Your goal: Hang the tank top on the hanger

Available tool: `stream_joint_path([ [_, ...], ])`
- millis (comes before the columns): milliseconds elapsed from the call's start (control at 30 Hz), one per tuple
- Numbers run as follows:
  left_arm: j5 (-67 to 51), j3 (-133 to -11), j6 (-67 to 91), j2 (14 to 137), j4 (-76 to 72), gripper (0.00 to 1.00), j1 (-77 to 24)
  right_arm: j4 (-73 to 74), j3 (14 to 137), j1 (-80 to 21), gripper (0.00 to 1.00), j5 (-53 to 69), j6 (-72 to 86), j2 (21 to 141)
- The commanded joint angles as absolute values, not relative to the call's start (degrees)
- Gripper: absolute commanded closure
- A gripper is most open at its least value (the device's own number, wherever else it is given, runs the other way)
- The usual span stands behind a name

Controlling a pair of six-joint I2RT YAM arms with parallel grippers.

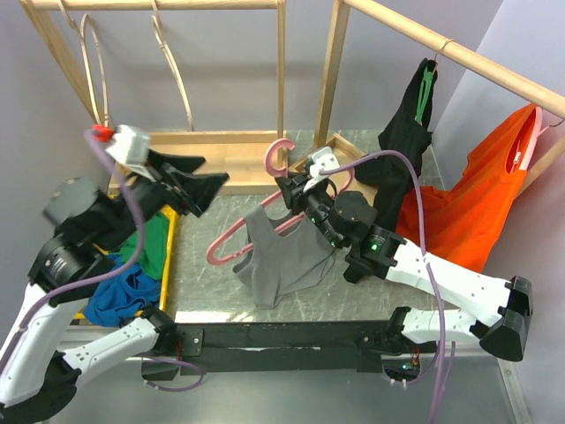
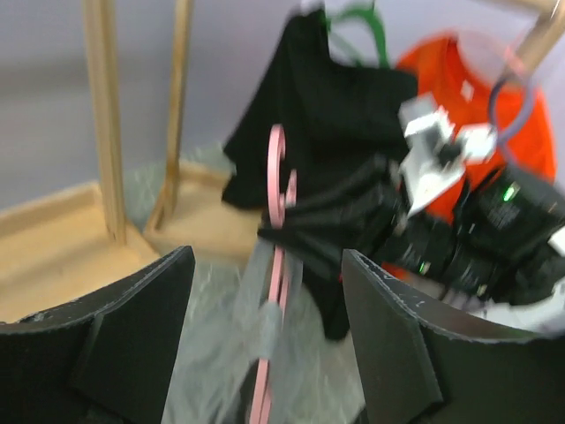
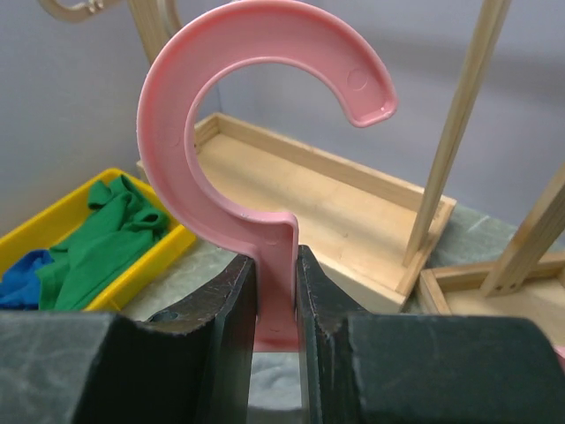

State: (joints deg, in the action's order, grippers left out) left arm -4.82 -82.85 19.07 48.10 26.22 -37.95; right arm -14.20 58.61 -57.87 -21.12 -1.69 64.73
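The pink hanger point(image 1: 231, 240) is held up over the table's middle, hook point(image 1: 279, 155) upward. My right gripper point(image 1: 296, 190) is shut on its neck just below the hook. In the right wrist view the hanger point(image 3: 265, 132) is clamped between my right gripper's point(image 3: 275, 291) jaws. The grey tank top point(image 1: 284, 258) hangs from the hanger, its lower part on the table. In the left wrist view a grey strap point(image 2: 269, 322) wraps the hanger point(image 2: 277, 265), seen edge-on. My left gripper point(image 1: 199, 184) is open and empty, left of the hanger, pointing at it point(image 2: 265, 274).
A yellow bin point(image 1: 169, 265) with green point(image 1: 146, 243) and blue point(image 1: 124, 296) clothes sits at the left. Wooden racks stand behind, with cream hangers point(image 1: 93, 71). A black garment point(image 1: 410, 132) and an orange garment point(image 1: 477, 199) hang on the right rail.
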Motion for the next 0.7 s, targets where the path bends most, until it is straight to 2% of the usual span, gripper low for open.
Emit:
stream_joint_path([
  [0,-11.4,-82.4,16.1,50.7,34.4,0.30,-37.8,-23.4,58.8,-58.0,1.00,-19.9,-0.1,62.3],
  [167,-15.6,-81.1,15.3,52.6,39.7,0.36,-37.9,-23.2,58.5,-58.1,1.00,-20.0,-0.1,62.7],
  [333,-19.2,-79.5,14.5,53.6,41.7,0.37,-37.9,-23.4,58.9,-58.0,1.00,-19.4,1.8,63.5],
  [533,-20.3,-77.6,13.7,54.8,42.2,0.39,-37.9,-22.6,60.2,-58.0,1.00,-19.2,2.2,64.5],
  [667,-20.4,-77.0,13.4,55.7,42.2,0.44,-37.9,-22.1,60.6,-58.0,1.00,-19.2,2.1,65.0],
])
